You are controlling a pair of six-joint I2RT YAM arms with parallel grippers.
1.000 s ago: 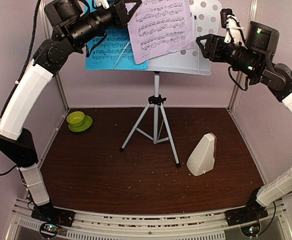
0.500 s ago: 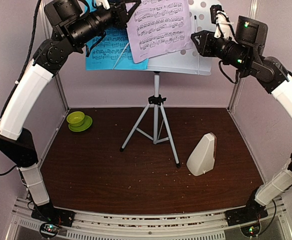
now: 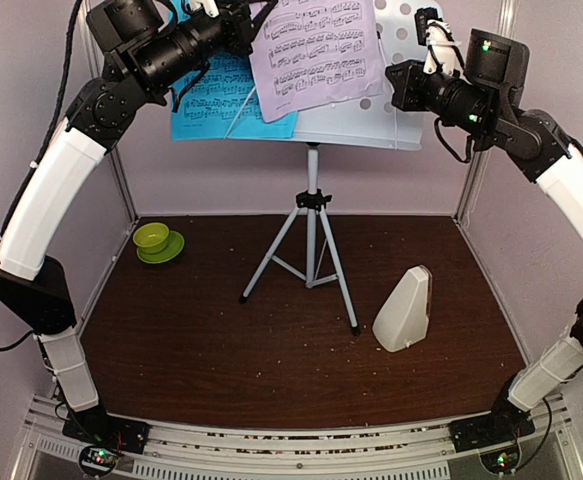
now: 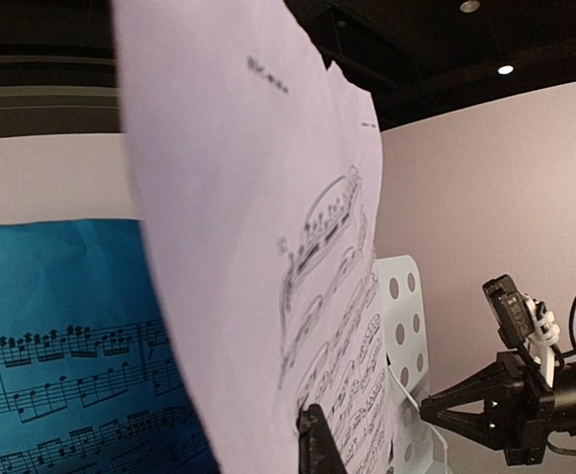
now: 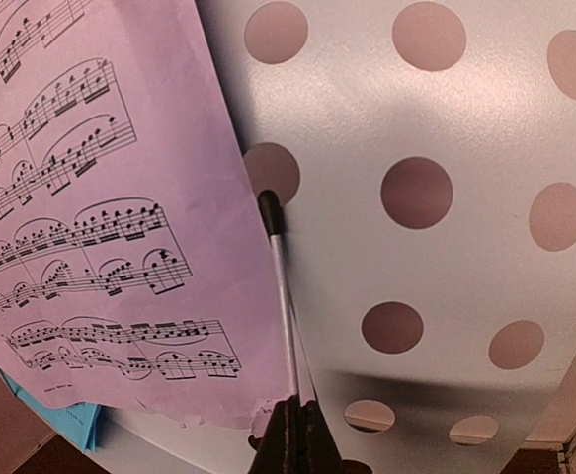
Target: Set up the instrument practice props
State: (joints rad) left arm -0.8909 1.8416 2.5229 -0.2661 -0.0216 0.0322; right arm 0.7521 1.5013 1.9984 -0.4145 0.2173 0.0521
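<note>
Left end effector up high, pinched onto upper left edge of lilac sheet-music page. Page tilted, bowed toward camera in left wrist view, overlapping front of white perforated music stand. Cyan sheet-music page flat on left half of stand desk, right edge tucked behind lilac one. Right end effector pressed together at right part of desk, tips meeting partway up thin wire page retainer, just beside lilac page's right edge. Clamped on wire or only touching: cannot tell. Silver tripod standing at middle of bench. Cream pyramid metronome upright on bench, right of tripod, not touching it. Lime-green bowl sitting on saucer at far-left corner.
</note>
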